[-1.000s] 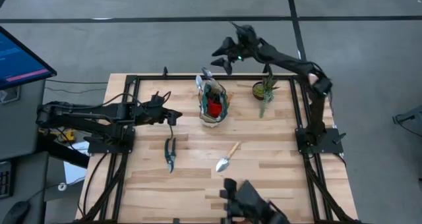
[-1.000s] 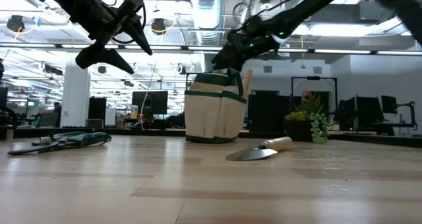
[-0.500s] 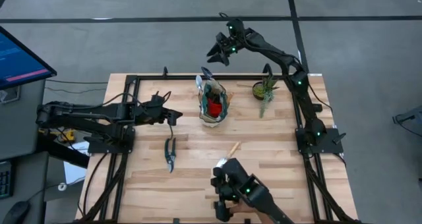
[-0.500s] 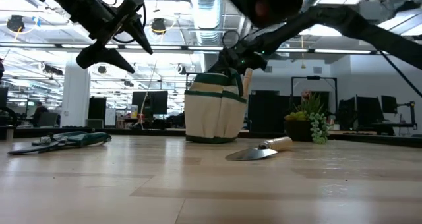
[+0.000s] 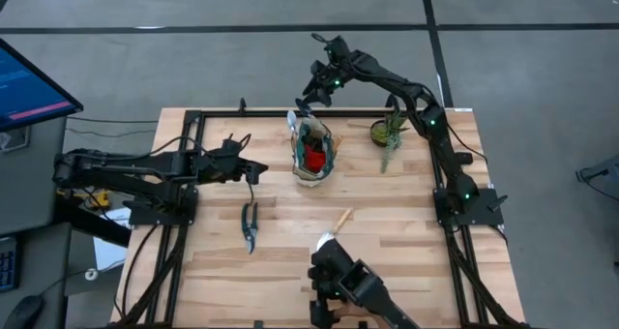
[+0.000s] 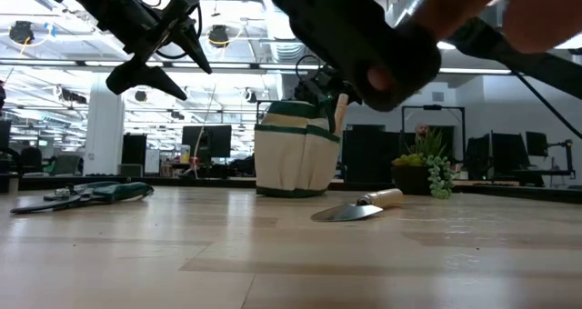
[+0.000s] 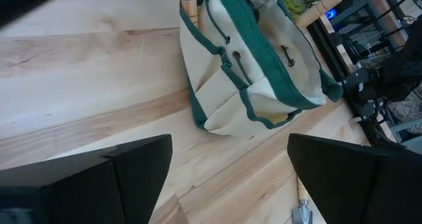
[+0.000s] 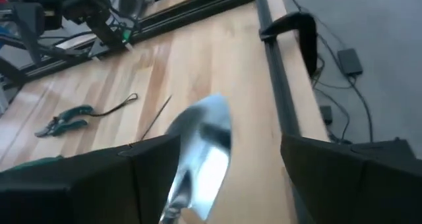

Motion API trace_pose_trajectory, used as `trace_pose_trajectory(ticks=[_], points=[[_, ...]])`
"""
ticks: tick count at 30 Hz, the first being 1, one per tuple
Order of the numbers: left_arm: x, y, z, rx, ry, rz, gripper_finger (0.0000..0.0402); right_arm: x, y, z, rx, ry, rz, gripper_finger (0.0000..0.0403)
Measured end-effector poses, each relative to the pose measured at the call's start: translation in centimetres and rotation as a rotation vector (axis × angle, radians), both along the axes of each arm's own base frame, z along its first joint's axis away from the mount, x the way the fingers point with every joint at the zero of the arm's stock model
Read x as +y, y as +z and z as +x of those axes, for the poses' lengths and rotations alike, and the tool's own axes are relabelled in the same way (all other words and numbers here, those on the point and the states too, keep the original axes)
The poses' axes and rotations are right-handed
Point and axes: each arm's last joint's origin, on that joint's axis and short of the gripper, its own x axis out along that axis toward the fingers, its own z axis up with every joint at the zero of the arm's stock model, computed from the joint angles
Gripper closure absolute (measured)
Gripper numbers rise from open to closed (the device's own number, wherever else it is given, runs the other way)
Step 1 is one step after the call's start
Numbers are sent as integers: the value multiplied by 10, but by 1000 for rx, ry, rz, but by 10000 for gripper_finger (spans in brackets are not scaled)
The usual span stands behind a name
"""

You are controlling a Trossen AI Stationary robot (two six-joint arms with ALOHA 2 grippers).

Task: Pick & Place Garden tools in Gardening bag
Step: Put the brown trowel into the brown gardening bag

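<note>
The green and cream gardening bag (image 5: 314, 153) stands upright at the table's far middle, with a red piece (image 5: 314, 161) inside. A trowel stands handle-down in the bag, its silver head (image 5: 295, 116) sticking up. My right gripper (image 5: 309, 95) is open above that head (image 8: 201, 145), clear of it. My left gripper (image 5: 256, 171) is open and empty, raised to the left of the bag (image 7: 250, 59). The pruning shears (image 5: 250, 223) and a second trowel (image 5: 338, 223) lie flat on the table.
A small potted green plant (image 5: 389, 131) stands to the right of the bag. A dark, blurred jointed thing (image 5: 343, 281) hangs over the near edge and covers the lying trowel's head. It fills the top of the low view (image 6: 364, 36). Bare wood lies at the near left.
My right gripper has drifted a little toward the table's left, staying open above the bag, while its arm has changed posture. The dark thing at the near edge has come farther in and now covers the lying trowel's head.
</note>
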Motion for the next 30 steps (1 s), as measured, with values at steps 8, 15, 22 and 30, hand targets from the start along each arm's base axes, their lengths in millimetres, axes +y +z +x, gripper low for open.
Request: trace_pose_trajectory(ticks=[8,15,22,30], points=[[0,0,0,0,0,0,108,20,-4,12,39,64,16,147],[0,0,0,0,0,0,108,27,-5,15,60,84,33,199],[0,0,0,12,-15,19,108,27,-8,8,92,91,72,334],[0,0,0,15,-19,23,108,28,-1,4,79,111,64,398]])
